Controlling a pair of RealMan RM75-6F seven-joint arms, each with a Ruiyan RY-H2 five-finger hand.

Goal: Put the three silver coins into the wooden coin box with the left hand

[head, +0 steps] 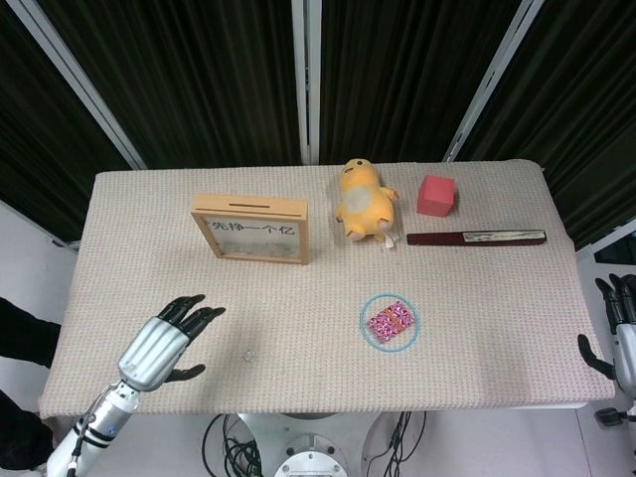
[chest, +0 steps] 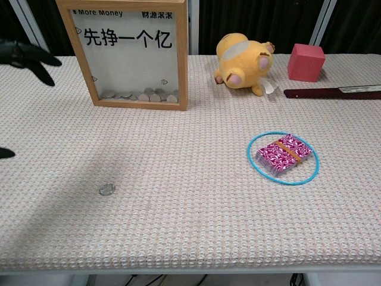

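One silver coin (chest: 107, 190), small, round and flat, lying alone on the woven beige cloth of the desk (head: 477, 298), toward the near left part. Well apart from it, at the far left: wooden coin box (chest: 130, 53), upright, pale-framed, rectangular, with a clear front pane printed in black characters and a slot cut in its top edge, as seen from the head view. Behind the pane, a low heap of more silver discs along the bottom.

Left hand (head: 159, 346) above the near left edge of the desk, metallic grey back, dark fingers (head: 191, 310) spread apart and holding nothing, tips aimed toward the coin but short of it. In the chest view only dark fingertips showing at the left border. Right hand (head: 618, 333) at the far right edge, off the desk, only partly visible; cannot tell how its fingers lie.

Elsewhere: plush yellow toy (chest: 244, 61), soft and rounded, lying on its side at the far middle, a small white tag beside it. Red cube (chest: 306, 61), matte, sharp-edged, to its right. Long dark flat bar (head: 477, 238) with a pale strip along it, near the cube. Thin blue ring (chest: 283, 157) flat on the cloth, around a pink patterned packet (chest: 284, 154) with an orange band across it.
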